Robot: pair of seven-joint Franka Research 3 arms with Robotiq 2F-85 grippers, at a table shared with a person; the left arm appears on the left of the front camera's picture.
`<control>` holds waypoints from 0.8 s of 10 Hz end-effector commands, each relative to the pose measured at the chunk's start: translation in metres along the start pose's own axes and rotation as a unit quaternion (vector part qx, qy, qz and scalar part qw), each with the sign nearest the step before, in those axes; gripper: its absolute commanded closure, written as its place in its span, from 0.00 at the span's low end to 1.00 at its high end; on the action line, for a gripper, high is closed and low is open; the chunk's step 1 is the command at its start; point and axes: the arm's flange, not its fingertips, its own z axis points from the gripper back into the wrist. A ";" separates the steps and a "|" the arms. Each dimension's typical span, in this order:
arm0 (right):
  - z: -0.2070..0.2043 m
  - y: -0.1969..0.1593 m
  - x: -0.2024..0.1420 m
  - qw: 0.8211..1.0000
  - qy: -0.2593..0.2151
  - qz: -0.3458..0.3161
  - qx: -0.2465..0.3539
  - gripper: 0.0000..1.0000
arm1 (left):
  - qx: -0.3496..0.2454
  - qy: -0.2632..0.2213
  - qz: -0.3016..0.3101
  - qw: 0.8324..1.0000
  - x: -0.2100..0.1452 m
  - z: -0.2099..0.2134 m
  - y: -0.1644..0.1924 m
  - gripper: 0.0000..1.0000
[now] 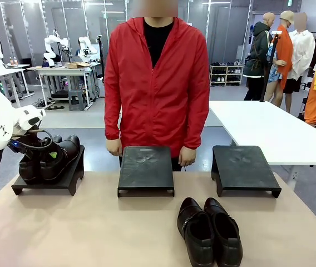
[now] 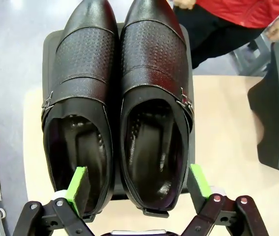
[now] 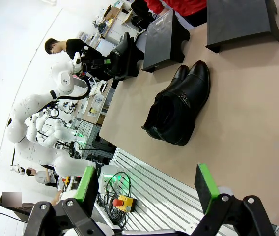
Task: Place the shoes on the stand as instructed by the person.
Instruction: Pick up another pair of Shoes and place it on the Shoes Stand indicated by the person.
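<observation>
One pair of shiny black shoes (image 1: pixel 51 160) rests on the left stand (image 1: pixel 69 181), toes toward the person (image 1: pixel 157 83). My left gripper (image 1: pixel 45 153) hangs open over their heels. In the left wrist view one green pad (image 2: pixel 78 184) dips inside the left shoe (image 2: pixel 78 98), and the other pad (image 2: pixel 198 179) sits outside the right shoe (image 2: pixel 154 98). The second pair (image 1: pixel 209 231) lies on the table near the front edge; the right wrist view shows this second pair (image 3: pixel 176 108) well ahead of my open, empty right gripper (image 3: pixel 147 182).
The middle stand (image 1: pixel 146 168) and the right stand (image 1: pixel 242 167) are bare. The person stands behind the middle stand with both hands (image 1: pixel 187 157) hanging at the table's far edge. A white table (image 1: pixel 269 130) stands behind on the right.
</observation>
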 end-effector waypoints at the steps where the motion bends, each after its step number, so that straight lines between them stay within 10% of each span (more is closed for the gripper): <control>1: 0.002 0.002 0.001 1.000 -0.004 0.009 0.004 0.00 | -0.008 -0.007 0.005 1.000 0.004 -0.002 0.004 0.00; 8: 0.002 0.002 0.001 1.000 -0.004 0.009 0.004 0.00 | -0.018 0.002 0.002 1.000 0.005 0.037 0.009 0.00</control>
